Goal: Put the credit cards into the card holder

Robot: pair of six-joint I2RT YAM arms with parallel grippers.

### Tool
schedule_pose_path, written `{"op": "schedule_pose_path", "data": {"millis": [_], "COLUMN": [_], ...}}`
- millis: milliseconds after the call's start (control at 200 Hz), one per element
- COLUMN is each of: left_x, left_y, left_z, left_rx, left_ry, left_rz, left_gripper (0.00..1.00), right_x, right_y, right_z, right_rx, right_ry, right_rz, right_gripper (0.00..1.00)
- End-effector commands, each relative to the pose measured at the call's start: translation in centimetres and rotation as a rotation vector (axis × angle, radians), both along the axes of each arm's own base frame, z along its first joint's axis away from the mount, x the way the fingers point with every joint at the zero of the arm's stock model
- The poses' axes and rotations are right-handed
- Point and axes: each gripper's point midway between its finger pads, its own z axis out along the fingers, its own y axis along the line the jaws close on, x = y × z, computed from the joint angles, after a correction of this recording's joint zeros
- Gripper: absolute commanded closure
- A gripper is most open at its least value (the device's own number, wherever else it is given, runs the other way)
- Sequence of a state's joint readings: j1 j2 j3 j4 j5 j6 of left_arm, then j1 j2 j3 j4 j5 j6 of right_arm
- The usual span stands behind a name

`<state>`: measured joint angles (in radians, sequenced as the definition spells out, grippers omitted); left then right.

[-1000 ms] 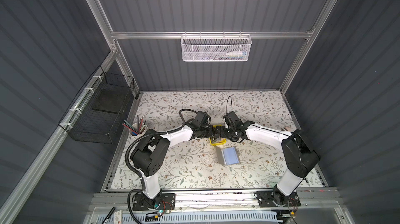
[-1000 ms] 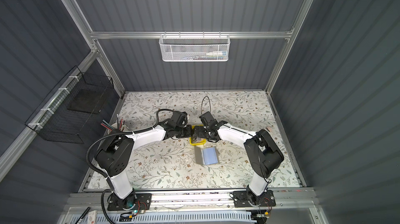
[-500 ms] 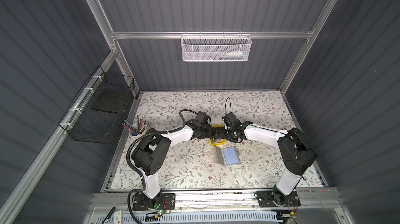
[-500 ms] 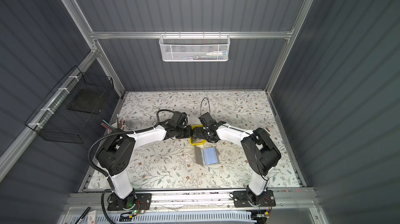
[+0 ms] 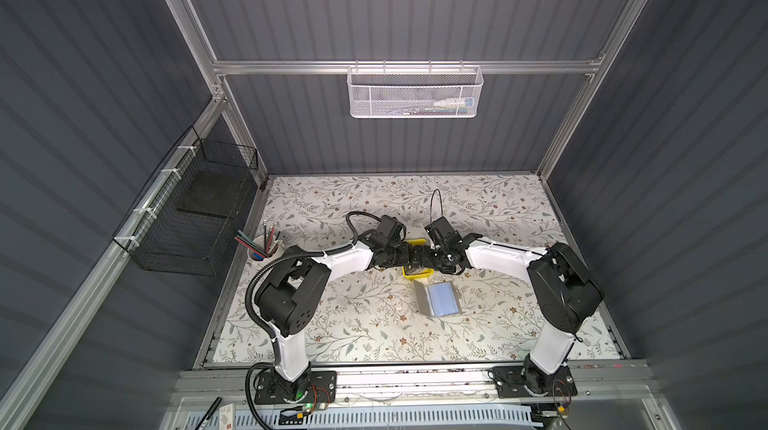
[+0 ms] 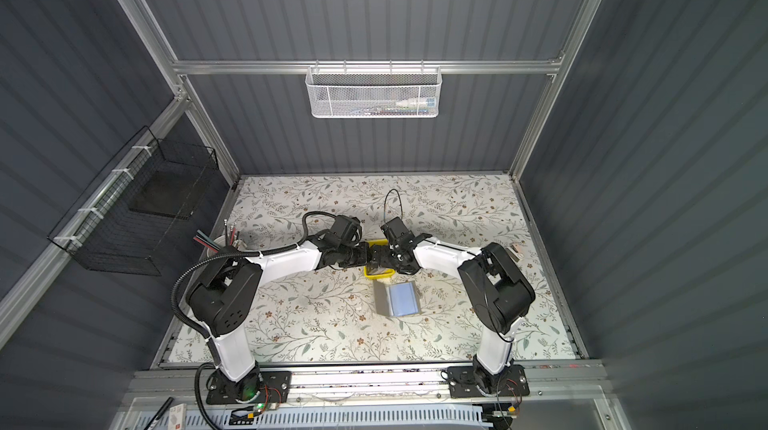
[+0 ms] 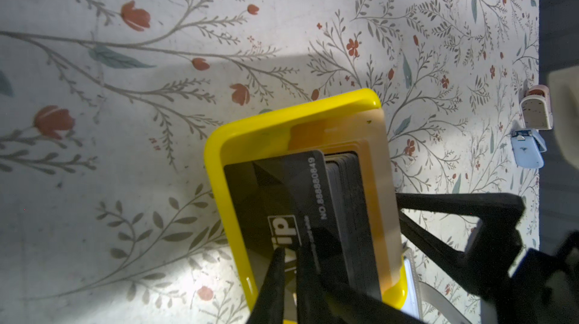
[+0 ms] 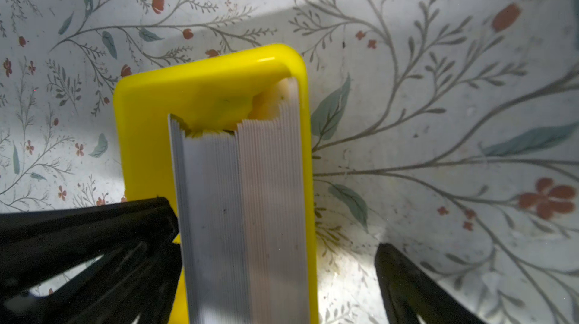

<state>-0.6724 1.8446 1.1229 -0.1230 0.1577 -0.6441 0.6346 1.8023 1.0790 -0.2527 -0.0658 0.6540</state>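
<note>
Left to right: my left pincer [image 7: 293, 252] is shut against the face of the outermost card [image 7: 282, 187], a black one lettered "vip". The card still stands against the remaining credit cards [image 8: 244, 197], which are stacked in the yellow tray [image 7: 282, 119] at mid-table. My right pincer [image 8: 275, 231] is spread wide and grasps nothing; one finger stands just beside the stack and the other is out over the table [image 5: 332, 324], beyond the tray wall. The card holder [image 5: 440, 298] lies open with its bluish sleeves up, just near of the tray and slightly right, apart from both pincers. Risks, as I judge them: I have yet to grip the thin, slick card, so the card may pivot or slip. A second card may cling and rise with it. My two pincers crowd the tray and could collide or tip it. The holder is unrestrained and may slide when a card is pushed in. Against a second ago, my right arm's elbow has drawn slightly toward the centre, while tray and holder lie unchanged.
</note>
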Motion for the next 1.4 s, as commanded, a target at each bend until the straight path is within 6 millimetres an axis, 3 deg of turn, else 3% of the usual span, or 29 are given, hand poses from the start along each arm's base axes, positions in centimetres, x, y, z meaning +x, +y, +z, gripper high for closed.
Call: {"op": "schedule_pose_path", "data": {"millis": [0,515,941,1136,1291,1396], "left_x": [-0.5,-0.8,-0.9,-0.9,-1.0,-1.0], "left_y": [0.6,0.6,-0.3,-0.3,-0.3,-0.2], "left_z": [-1.7,-2.4,-3.2,-3.2,-3.2,-3.2], "left_rx": [0.018,0.013,-0.036,-0.041,-0.046,-0.044], "left_ry": [0.042,0.061,0.089,0.090,0.091,0.090], "left_rz": [0.016,0.014,0.014,0.020,0.026,0.028], "left_gripper": [0.88,0.88,0.81,0.81,0.81,0.81], "right_x": [0.1,0.9,1.0,0.7,-0.1,-0.3], "right_y": [-0.3,-1.8,-2.2,-2.1,-1.5,-0.7], "right_z": [-0.6,0.8,1.9,3.5,5.3,5.9], "right_rx": [-0.007,-0.016,-0.013,0.012,0.091,0.150], "right_ry": [0.013,-0.024,-0.043,-0.061,-0.063,-0.055], "right_rz": [-0.016,-0.045,-0.046,-0.039,-0.044,-0.041], "right_gripper": [0.03,0.03,0.03,0.04,0.12,0.30]}}
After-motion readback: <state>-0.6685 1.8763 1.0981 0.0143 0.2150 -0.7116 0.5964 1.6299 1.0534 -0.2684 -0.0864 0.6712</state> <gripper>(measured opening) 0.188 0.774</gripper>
